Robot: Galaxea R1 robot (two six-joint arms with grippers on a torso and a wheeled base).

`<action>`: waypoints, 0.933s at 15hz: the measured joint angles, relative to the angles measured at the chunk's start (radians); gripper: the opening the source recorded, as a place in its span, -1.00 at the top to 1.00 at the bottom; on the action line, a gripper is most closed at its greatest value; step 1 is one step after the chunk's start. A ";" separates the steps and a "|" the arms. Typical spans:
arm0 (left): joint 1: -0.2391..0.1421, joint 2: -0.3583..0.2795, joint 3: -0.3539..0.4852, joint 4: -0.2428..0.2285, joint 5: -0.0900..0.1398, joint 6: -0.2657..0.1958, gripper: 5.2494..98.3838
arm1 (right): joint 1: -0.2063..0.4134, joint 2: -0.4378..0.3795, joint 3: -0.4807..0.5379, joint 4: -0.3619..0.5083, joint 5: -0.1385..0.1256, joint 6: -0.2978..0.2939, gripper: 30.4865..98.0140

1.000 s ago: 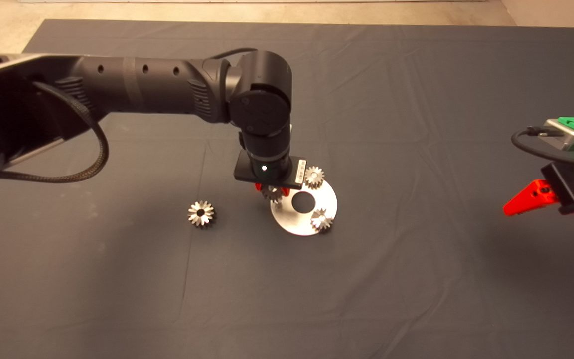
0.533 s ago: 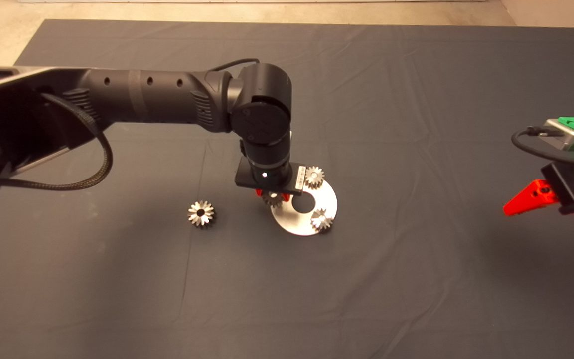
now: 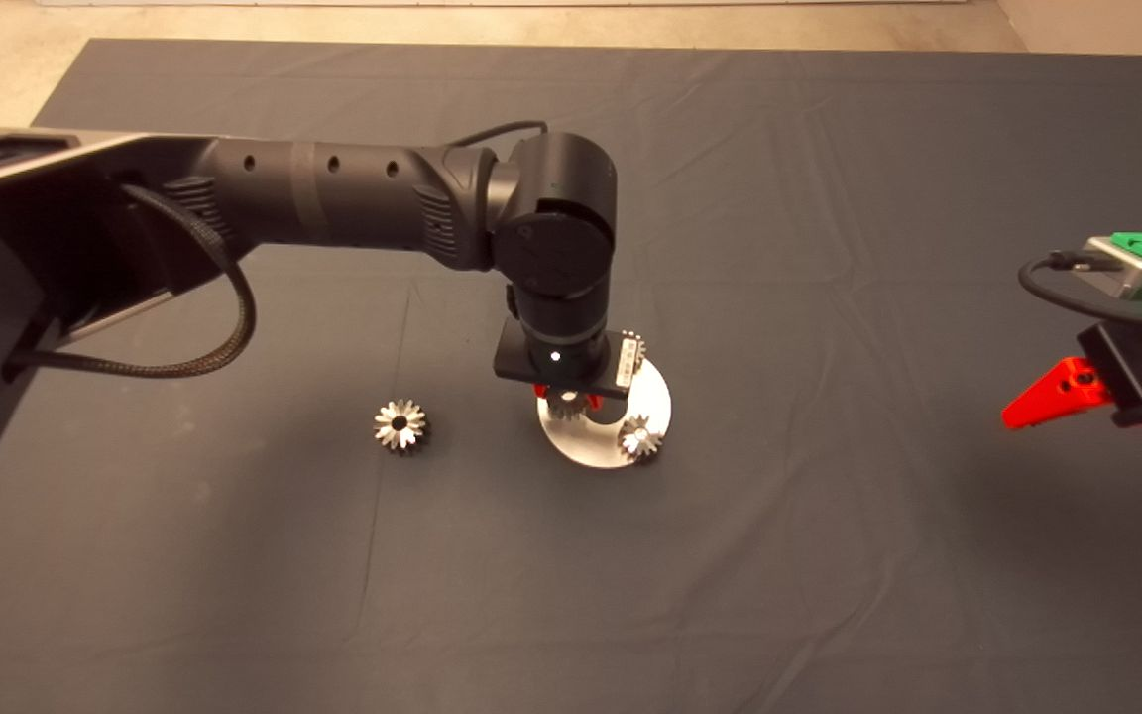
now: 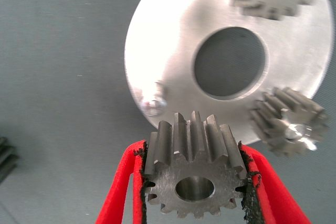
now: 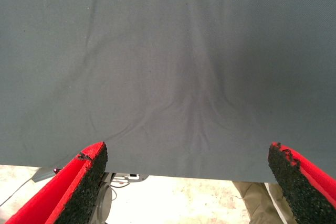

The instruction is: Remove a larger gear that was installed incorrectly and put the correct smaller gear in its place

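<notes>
2 red fingers (image 4: 128, 182) of the left claw (image 4: 194, 184) clamp the smaller gear (image 4: 193, 174), half-hidden from overhead.

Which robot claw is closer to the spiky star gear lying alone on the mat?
Left. The left gripper is over the round plate, a short way from the larger gear. The right gripper waits far off at the mat's right edge.

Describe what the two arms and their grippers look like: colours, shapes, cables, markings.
The left arm is matte black and tubular, with small round holes along it, a rounded wrist joint, a braided black cable looping beneath, a small lit dot and a white label near the wrist. The left gripper has red tapered fingers lined with black pads. The right gripper shows a red pointed finger, a green and silver housing and a black cable.
</notes>
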 measured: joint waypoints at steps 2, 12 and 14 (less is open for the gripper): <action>0.013 0.006 -0.007 0.004 0.000 -0.001 0.45 | 0.024 0.000 0.000 0.000 0.000 0.000 -0.51; 0.043 -0.011 -0.035 0.047 0.000 0.012 0.45 | 0.026 0.000 0.000 0.000 -0.001 0.000 -0.51; 0.043 -0.023 -0.038 0.049 0.000 0.029 0.45 | 0.026 0.000 0.000 0.000 -0.001 0.000 -0.51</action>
